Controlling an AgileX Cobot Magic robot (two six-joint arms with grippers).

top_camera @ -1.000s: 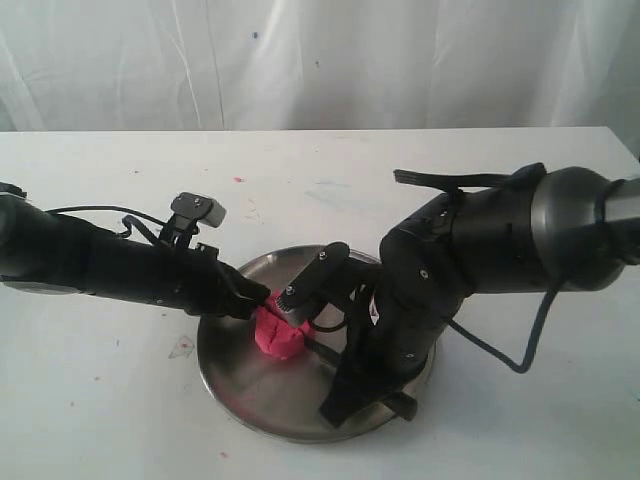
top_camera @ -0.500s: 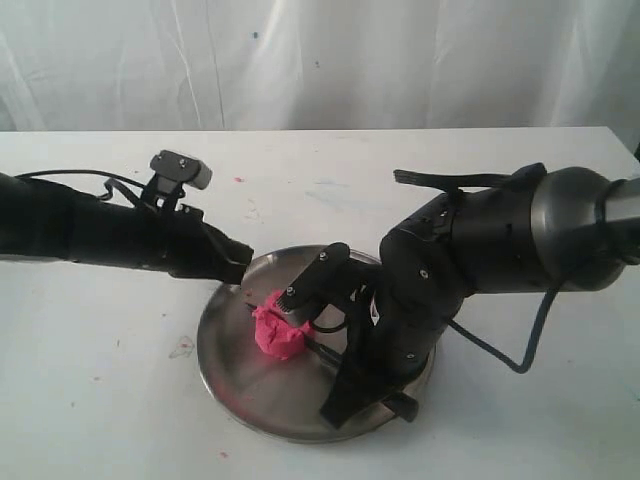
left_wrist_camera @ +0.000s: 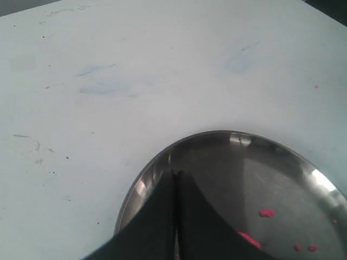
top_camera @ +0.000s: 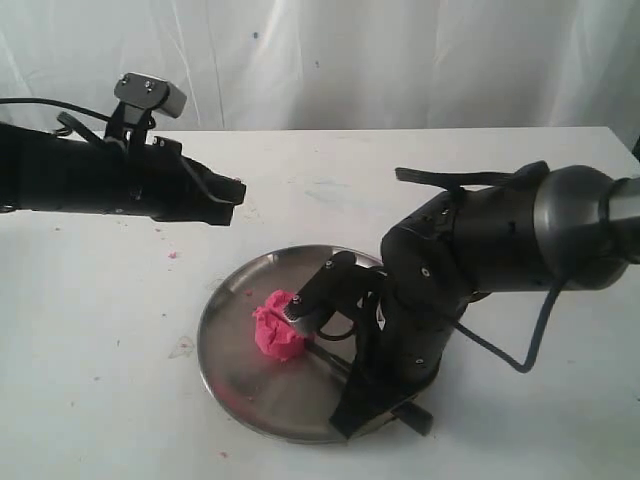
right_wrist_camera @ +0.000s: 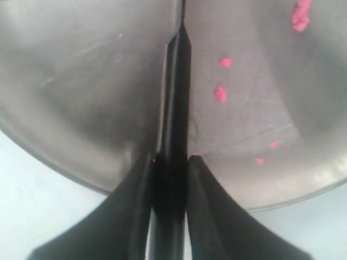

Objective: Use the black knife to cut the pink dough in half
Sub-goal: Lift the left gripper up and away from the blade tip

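Surface (top_camera: 520,180): white, flecked with small pink and faint blue marks; it carries the plate and runs back to a pale curtain.

Right arm (top_camera: 500,250): bulky and black, coming in from 3 o'clock in the exterior view and bending down over the plate's 4 o'clock edge.

Left arm (top_camera: 80,180): black, reaching in from 9 o'clock in the exterior view, raised above the surface and well apart from the plate, with a small grey camera on top.

Steel plate (top_camera: 240,390): round and shiny, near the middle of the surface toward 6 o'clock in the exterior view; pink crumbs (right_wrist_camera: 220,93) are scattered over its floor.

Black knife (right_wrist_camera: 176,92): long, slim and matte, lying low across the plate; in the right wrist view it runs from between the fingers out over the steel. Whether its tip touches the dough cannot be told.

Right hand (right_wrist_camera: 169,168): closed on the black knife, its fingers pressed against either side of the handle at the plate's rim.

Left hand (top_camera: 228,203): fingers drawn together with nothing between them; in the left wrist view they meet in a thin line above the plate's rim.

Pink dough (top_camera: 277,328): a bright lump with a dented top, sitting on the plate slightly toward 9 o'clock of its centre, just beside the right arm's wrist parts.
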